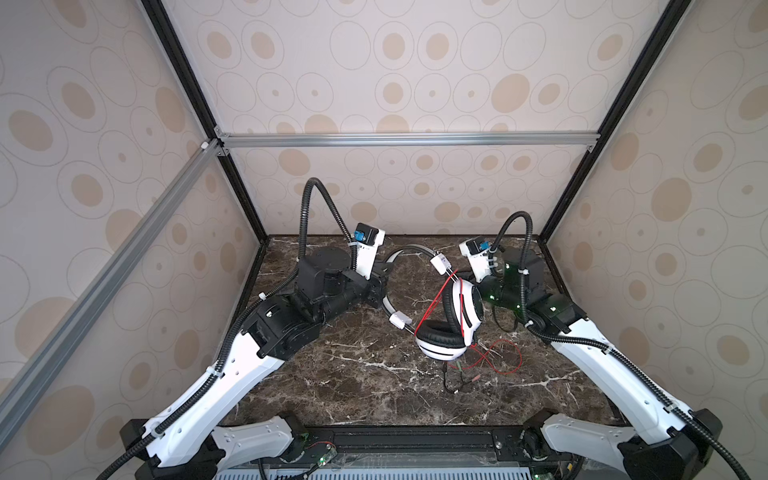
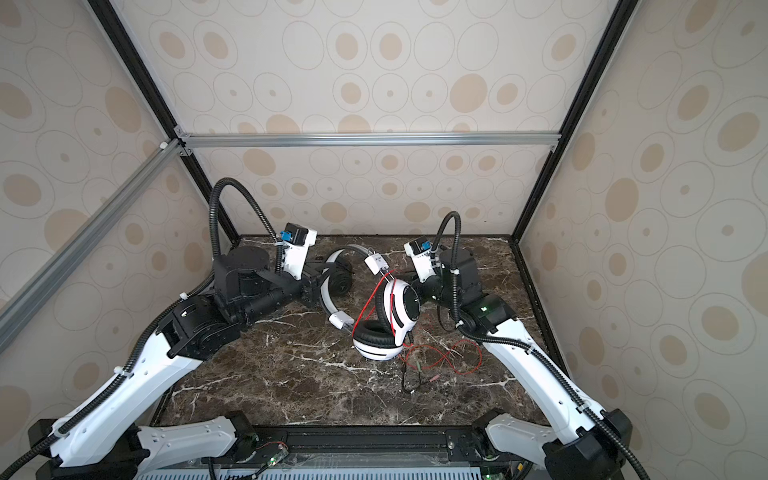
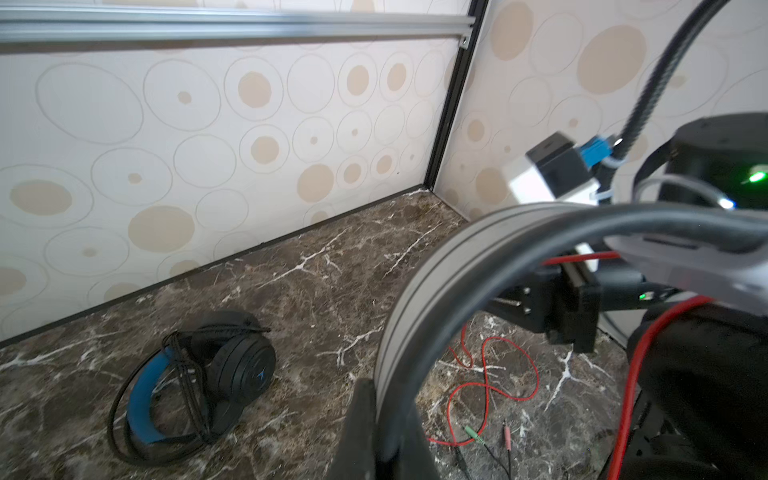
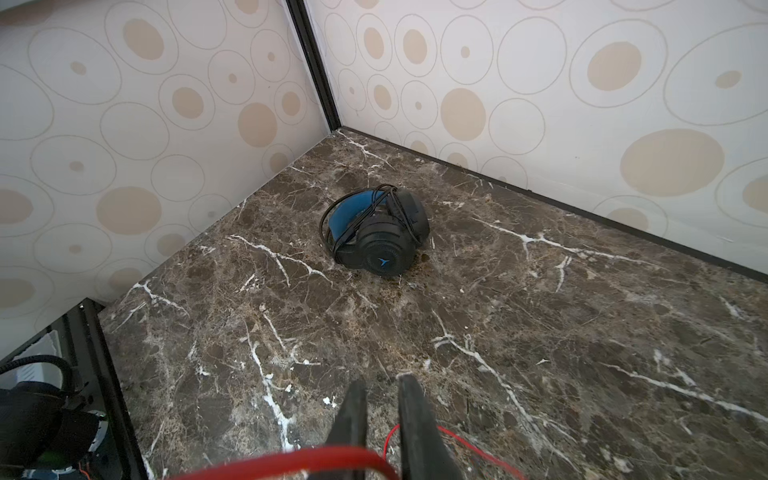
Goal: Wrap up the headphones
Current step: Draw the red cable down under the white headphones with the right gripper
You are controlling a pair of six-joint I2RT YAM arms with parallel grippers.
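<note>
The white headphones [image 1: 467,307] with black pads stand mid-table, one cup [image 1: 440,349] tilted. My left gripper [image 3: 384,399] is shut on their grey-white headband [image 3: 419,282], seen in both top views [image 2: 326,299]. Their red cord [image 1: 498,353] runs up over the cups and loops loose on the marble. My right gripper [image 4: 382,392] hovers low beside the upright cup, jaws slightly open, with red cord [image 4: 457,440] passing by its fingers. The black headphones [image 4: 378,237] with a blue headband lie at the back [image 2: 340,282], cord wound round them.
The cord's black split leads and green and pink plugs [image 3: 473,434] lie on the marble table [image 1: 353,395] in front of the white cups. Patterned walls and black frame posts close in the back and sides. Both arm bases sit at the front edge.
</note>
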